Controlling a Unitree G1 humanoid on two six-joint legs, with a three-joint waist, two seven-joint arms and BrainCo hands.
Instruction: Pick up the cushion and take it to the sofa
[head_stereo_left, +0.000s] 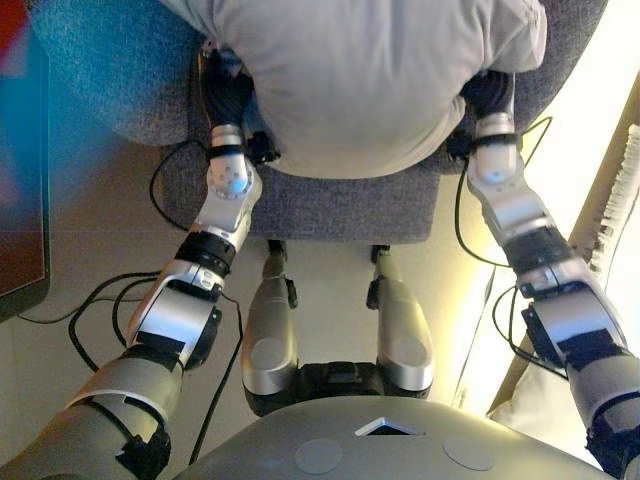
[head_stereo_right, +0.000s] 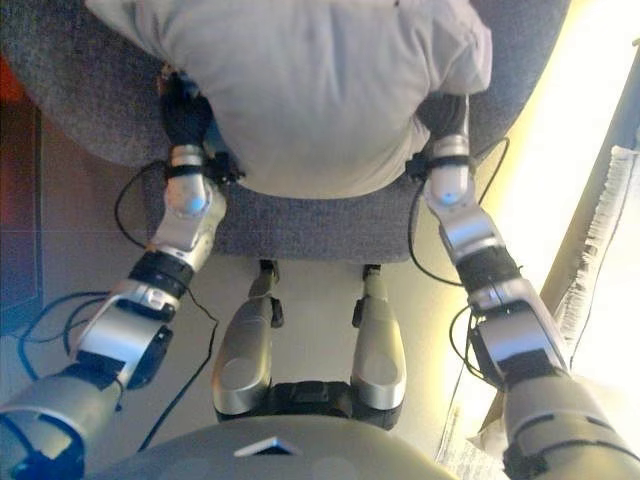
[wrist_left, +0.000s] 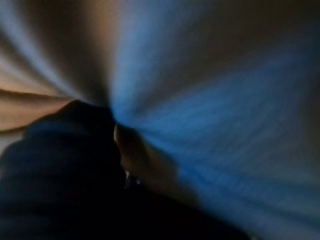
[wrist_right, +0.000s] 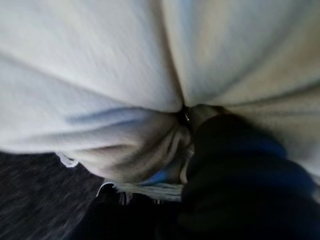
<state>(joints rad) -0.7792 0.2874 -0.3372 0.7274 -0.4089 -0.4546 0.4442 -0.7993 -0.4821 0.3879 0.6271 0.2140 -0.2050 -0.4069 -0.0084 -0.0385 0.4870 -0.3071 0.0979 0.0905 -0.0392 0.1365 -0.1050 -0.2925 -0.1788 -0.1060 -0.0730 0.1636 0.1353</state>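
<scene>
A pale beige cushion (head_stereo_left: 370, 80) fills the top of the head views, held between my two hands over the grey upholstered seat (head_stereo_left: 340, 205) right in front of me. My left hand (head_stereo_left: 228, 95) grips its left edge; the left wrist view shows the cloth (wrist_left: 210, 100) puckering into folds at the dark cover (wrist_left: 60, 170). My right hand (head_stereo_left: 490, 95) grips the right edge, where the fabric (wrist_right: 100, 65) bunches into the hand (wrist_right: 240, 170). The cushion hides most of the fingers. Whether the cushion rests on the seat I cannot tell.
The grey seat's front edge lies just beyond my knees. A dark flat panel (head_stereo_left: 20, 200) stands at the left edge. A white fringed cloth (head_stereo_left: 622, 190) runs along the right side on a bright floor strip.
</scene>
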